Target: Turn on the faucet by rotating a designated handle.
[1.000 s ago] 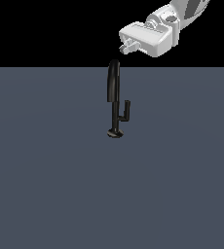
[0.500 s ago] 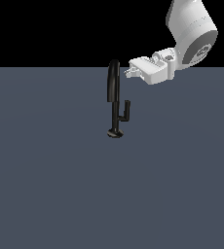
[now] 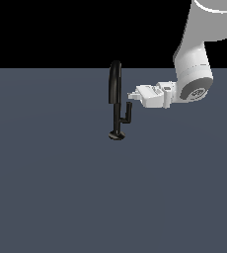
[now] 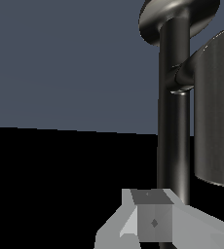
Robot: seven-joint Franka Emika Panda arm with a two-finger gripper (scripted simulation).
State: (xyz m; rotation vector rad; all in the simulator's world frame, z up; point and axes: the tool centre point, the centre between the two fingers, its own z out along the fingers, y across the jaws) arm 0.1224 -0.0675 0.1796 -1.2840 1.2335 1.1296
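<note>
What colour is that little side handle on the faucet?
Glossy black, like the faucet; the handle shows best in the exterior view.

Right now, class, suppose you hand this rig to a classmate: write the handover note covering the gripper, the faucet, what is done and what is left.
Gripper: empty, held sideways just to the exterior view's right of the faucet, level with the spout and above the handle. Whether its fingers are open or shut cannot be told.
Faucet: upright on the grey surface, handle sticking out toward the exterior view's right.
Done: approach only; no contact visible.
Left: lower to the handle, engage it, rotate it to turn the faucet on.
</note>
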